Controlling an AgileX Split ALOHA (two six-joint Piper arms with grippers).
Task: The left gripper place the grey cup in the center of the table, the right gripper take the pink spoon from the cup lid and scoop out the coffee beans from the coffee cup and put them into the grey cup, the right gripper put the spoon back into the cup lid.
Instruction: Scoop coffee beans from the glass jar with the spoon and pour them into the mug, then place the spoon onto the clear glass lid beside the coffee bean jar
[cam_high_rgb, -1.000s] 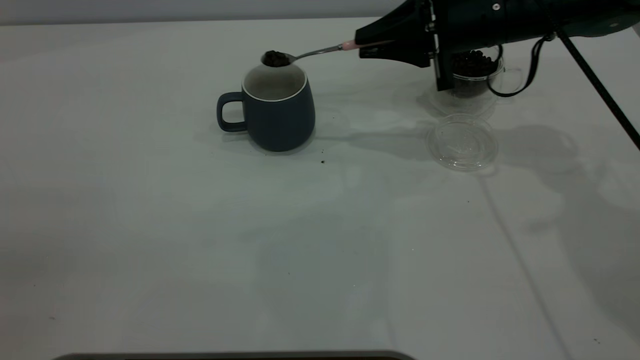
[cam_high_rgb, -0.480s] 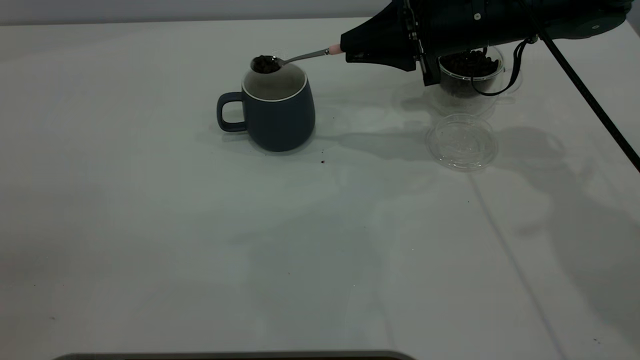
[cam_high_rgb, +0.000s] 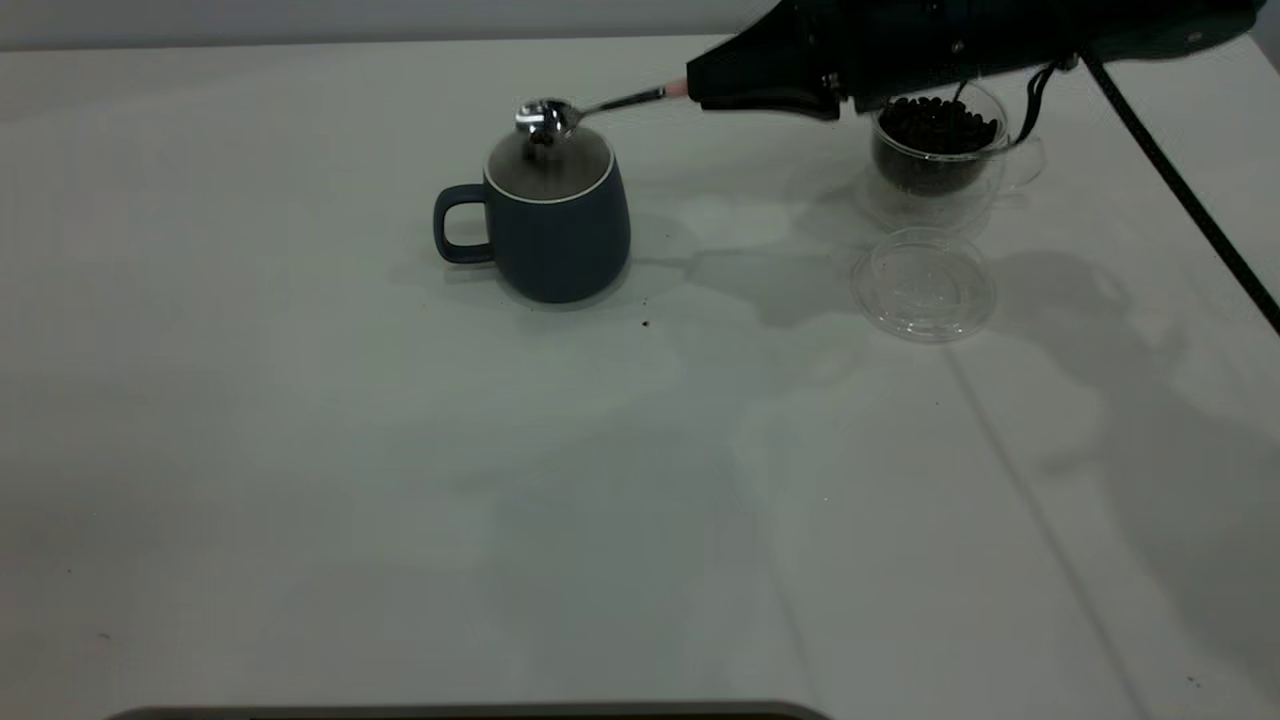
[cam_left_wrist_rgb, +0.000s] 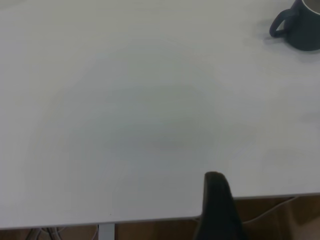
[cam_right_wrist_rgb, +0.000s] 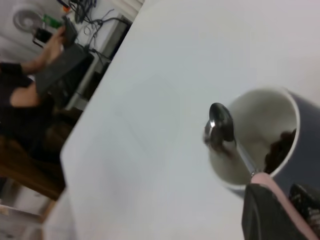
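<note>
The grey cup (cam_high_rgb: 560, 225) stands upright near the middle of the table (cam_high_rgb: 400, 480), its handle toward the left. My right gripper (cam_high_rgb: 697, 88) is shut on the pink spoon (cam_high_rgb: 545, 117) by its pink handle and holds it above the cup's mouth. The spoon bowl is rolled on its side, and coffee beans (cam_right_wrist_rgb: 281, 146) lie inside the grey cup (cam_right_wrist_rgb: 300, 125). In the right wrist view the spoon (cam_right_wrist_rgb: 220, 121) reaches from my right gripper (cam_right_wrist_rgb: 282, 200) over the rim. The coffee cup (cam_high_rgb: 935, 170) with beans (cam_high_rgb: 935, 125) stands behind the arm. The cup lid (cam_high_rgb: 925, 285) lies bare in front of it. My left gripper (cam_left_wrist_rgb: 217, 200) is parked at the table edge.
A few dark specks (cam_high_rgb: 645, 323) lie on the table beside the grey cup. The right arm's black cable (cam_high_rgb: 1180, 190) slants down past the coffee cup. A person (cam_right_wrist_rgb: 25, 90) sits beyond the table's far end in the right wrist view.
The spoon moved left over the grey cup and rolled onto its side. The heap of beans has left its bowl. The right gripper turned with it.
</note>
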